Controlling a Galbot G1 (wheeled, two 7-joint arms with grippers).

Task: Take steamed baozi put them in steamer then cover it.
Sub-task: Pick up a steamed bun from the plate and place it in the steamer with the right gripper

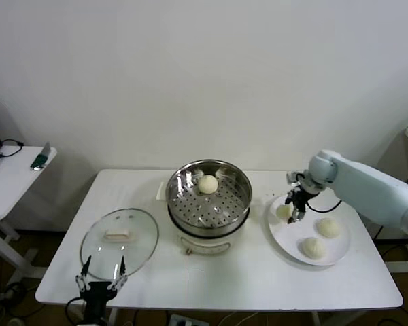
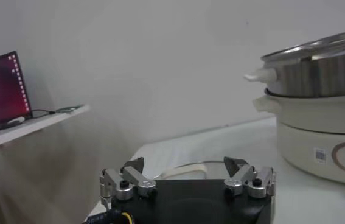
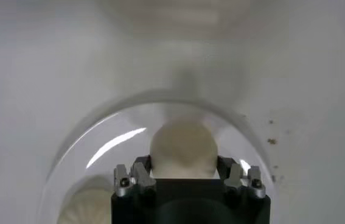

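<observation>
I have the right gripper (image 1: 296, 209) down over the white plate (image 1: 340, 255), its fingers closed on the baozi (image 1: 283, 211) at the plate's ten o'clock edge; in the right wrist view that bun (image 3: 183, 146) sits squarely between the fingertips (image 3: 140, 169), so I judge the step in hand to be the lift of this second bun. Two more baozi wait on the plate, one at about two o'clock (image 1: 328, 227) and one at six o'clock (image 1: 313, 247), both apart from the gripper. One baozi (image 1: 208, 183) already lies on the perforated tray of the steamer (image 1: 209, 204), toward its twelve o'clock side. To do this well I would hold gently, since soft dough will likely dent or tear under a hard squeeze, and lift straight up before swinging across to the pot, clearing its steel rim. I would set it down at a free spot on the tray, away from the bun there. The glass lid (image 1: 119, 241) lies flat at the steamer's eight o'clock, and the left gripper (image 1: 102, 277) is parked just beside its near edge, fingers spread and holding nothing.
</observation>
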